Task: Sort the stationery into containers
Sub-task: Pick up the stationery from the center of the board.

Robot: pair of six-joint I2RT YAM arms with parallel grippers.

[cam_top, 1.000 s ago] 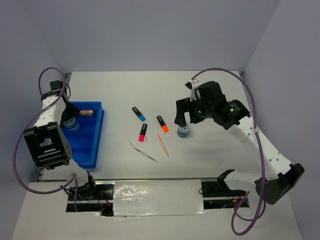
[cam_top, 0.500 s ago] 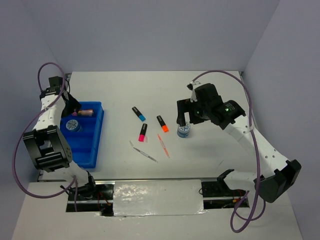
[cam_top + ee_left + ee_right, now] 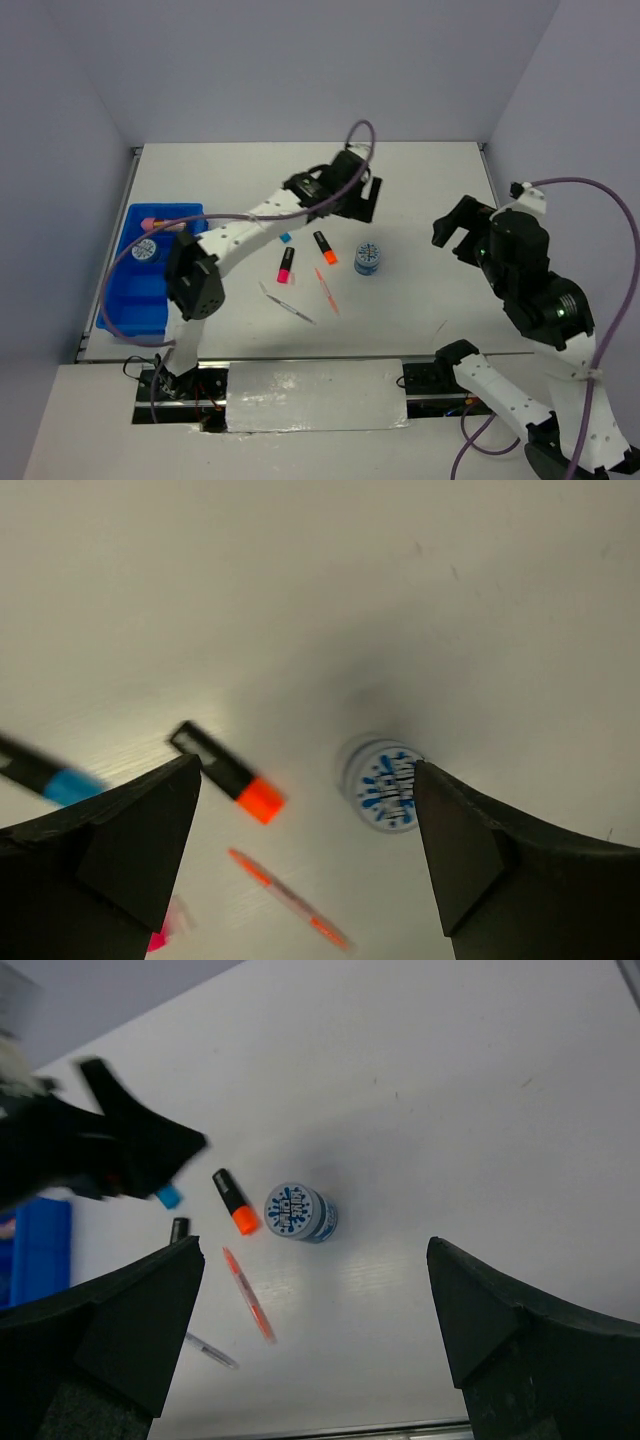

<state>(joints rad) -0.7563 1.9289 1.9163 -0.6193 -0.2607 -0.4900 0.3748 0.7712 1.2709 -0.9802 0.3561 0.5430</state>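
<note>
Here, left pincer [image 3: 305, 770] and right pincer [image 3: 315, 1250] gape, empty.
The blue-white roll [image 3: 368, 258] bears unreadable print; white table [image 3: 420, 180], blue tray [image 3: 125, 302] at its left edge, lilac walls [image 3: 300, 60].

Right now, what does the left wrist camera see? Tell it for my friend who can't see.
Two dark fingers, spread wide and holding nothing, frame a white table seen from above. Between them sit a blue-white patterned roll, an orange-ended highlighter and a thin orange pen; a blue-ended highlighter blurs at the left edge.
</note>
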